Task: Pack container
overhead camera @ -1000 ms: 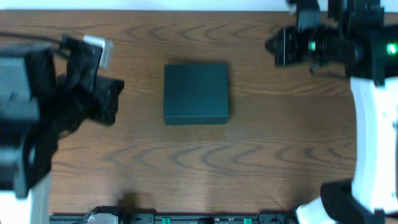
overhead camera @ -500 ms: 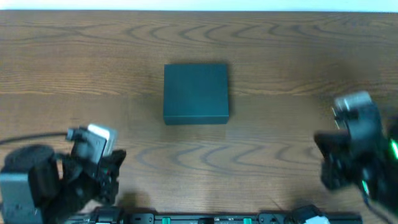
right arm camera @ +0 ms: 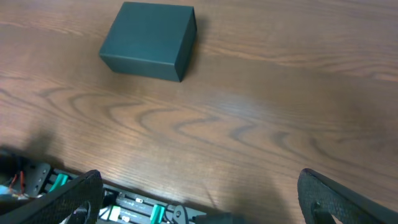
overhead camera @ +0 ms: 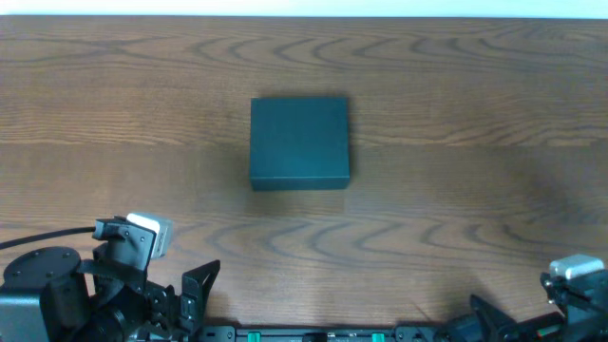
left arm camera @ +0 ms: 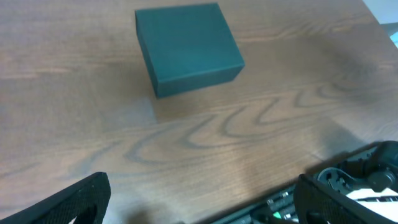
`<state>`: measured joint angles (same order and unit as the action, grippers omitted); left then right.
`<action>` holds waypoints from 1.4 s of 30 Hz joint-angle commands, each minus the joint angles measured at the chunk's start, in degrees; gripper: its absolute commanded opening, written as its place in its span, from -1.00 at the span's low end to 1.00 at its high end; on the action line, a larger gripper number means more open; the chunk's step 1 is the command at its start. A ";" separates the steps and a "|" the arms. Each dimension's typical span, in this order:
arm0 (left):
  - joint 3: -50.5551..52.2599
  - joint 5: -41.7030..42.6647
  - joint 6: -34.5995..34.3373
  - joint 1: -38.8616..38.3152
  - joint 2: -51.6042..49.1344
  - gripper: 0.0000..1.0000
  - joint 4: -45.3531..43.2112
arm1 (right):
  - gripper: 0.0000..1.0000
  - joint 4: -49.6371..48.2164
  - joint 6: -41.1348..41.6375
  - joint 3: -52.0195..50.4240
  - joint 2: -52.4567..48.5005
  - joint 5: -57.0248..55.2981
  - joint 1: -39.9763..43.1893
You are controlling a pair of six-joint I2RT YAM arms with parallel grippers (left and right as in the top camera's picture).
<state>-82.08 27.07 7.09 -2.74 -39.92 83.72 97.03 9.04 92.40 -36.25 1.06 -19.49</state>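
The tabletop (overhead camera: 427,218) is brown wood with a bold wavy grain, running the full width of the overhead view. A pale strip (overhead camera: 304,8) shows beyond its far edge; little else of the room can be seen. Along the near edge lies a dark rail with green parts (overhead camera: 313,334).

At the near left corner sits the left arm (overhead camera: 57,294), black, with a grey-white block and a cable on top. The left end effector (left arm camera: 202,186) is spread wide: its two dark fingers (left arm camera: 74,202) stand at opposite sides of the wrist view with only bare wood and part of the rail between them, gripping nothing.

The container (overhead camera: 299,142) rests flat near the middle of the tabletop, a little toward the far side. It is a dark, matte, roughly square box, alone on the wood and well apart from both arms. Its lid is down, so what it holds cannot be told. From the left wrist it appears toward the upper middle (left arm camera: 186,46), and from the right wrist toward the upper left (right arm camera: 149,40).

At the near right corner the right arm (overhead camera: 575,285) only partly enters the overhead view. The right end effector (right arm camera: 199,180) is also spread wide, dark fingers (right arm camera: 68,199) far apart over bare wood and the rail, empty.
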 commanded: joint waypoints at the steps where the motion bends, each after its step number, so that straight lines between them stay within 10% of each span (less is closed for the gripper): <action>1: 0.42 0.59 -1.09 0.09 -0.13 0.91 0.50 | 0.99 0.22 1.20 -0.33 -0.11 0.87 -0.42; 20: 2.71 -6.82 4.72 0.55 9.09 0.91 -1.38 | 0.98 0.22 1.20 -0.33 -0.11 0.87 -0.42; 26: 20.22 -9.44 13.81 3.65 23.96 0.91 -14.58 | 0.98 0.22 1.20 -0.33 -0.11 0.87 -0.42; 42: 62.73 -4.04 11.34 6.03 39.67 0.91 -40.83 | 0.99 0.22 1.20 -0.33 -0.11 0.87 -0.42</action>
<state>-20.84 21.52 19.31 3.14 -0.97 43.94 97.12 9.67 92.14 -36.25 1.72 -19.49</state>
